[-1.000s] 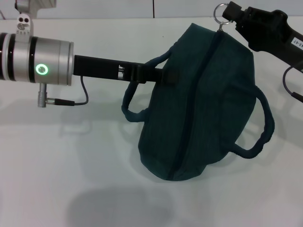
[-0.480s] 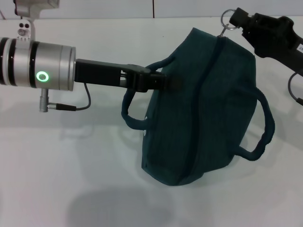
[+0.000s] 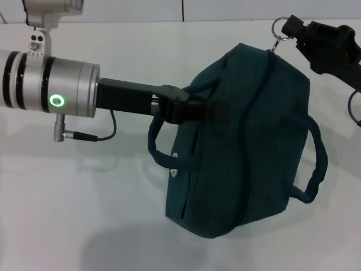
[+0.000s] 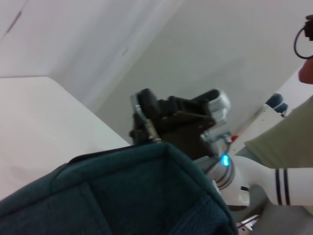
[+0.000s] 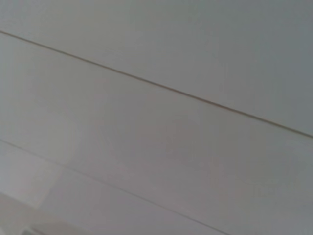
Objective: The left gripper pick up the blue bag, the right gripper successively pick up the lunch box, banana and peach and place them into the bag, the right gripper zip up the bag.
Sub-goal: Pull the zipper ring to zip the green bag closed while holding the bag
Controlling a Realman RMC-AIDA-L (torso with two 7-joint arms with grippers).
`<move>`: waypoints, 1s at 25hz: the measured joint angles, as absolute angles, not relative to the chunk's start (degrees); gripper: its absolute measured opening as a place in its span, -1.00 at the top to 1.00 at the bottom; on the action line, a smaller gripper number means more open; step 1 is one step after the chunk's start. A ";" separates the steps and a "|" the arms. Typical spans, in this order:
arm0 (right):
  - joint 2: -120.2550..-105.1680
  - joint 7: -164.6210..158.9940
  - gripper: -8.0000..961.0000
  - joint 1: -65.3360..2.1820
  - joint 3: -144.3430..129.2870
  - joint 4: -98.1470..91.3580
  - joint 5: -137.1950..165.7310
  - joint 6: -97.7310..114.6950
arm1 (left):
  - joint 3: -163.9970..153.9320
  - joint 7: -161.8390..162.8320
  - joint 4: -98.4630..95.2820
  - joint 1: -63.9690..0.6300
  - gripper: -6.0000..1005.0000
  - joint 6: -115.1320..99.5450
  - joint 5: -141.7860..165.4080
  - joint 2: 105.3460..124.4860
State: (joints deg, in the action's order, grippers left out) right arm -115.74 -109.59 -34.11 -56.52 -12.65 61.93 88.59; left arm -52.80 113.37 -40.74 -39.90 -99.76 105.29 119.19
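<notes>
The blue bag (image 3: 248, 141) hangs above the white table, its zipper line running closed along the top. My left gripper (image 3: 210, 109) is shut on the fabric beside the near handle (image 3: 161, 152) and carries the bag. My right gripper (image 3: 292, 27) is at the bag's far upper corner, shut on the ring zipper pull (image 3: 278, 27). The left wrist view shows the bag's fabric (image 4: 122, 196) close up, with the right gripper (image 4: 146, 120) and the ring just past its edge. The lunch box, banana and peach are out of view. The right wrist view shows only a pale wall.
The white table (image 3: 84, 197) spreads under and around the bag, whose shadow (image 3: 130, 248) lies on it. The second handle (image 3: 316, 164) loops out on the right side. My right arm (image 4: 288, 147) stands beyond the table in the left wrist view.
Both arms and the bag have shifted to the right. The bag has swung to hang lower and steeper, showing white printed marks on its side. The right gripper has kept the ring.
</notes>
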 joint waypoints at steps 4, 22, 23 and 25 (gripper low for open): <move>-115.68 -109.55 0.79 -33.78 -56.54 -12.65 61.91 87.31 | -52.99 112.58 -40.70 -39.84 0.91 -101.22 104.44 119.18; -115.77 -108.88 0.79 -34.24 -57.83 -12.86 63.40 84.29 | -53.07 109.29 -41.12 -38.52 0.91 -106.80 98.02 118.91; -115.81 -108.67 0.79 -34.27 -57.85 -12.98 63.40 84.34 | -52.93 109.32 -41.13 -38.48 0.91 -106.77 98.00 118.96; -115.83 -107.77 0.79 -34.40 -57.89 -13.17 63.33 85.15 | -52.56 109.48 -41.09 -38.46 0.91 -106.45 97.99 119.09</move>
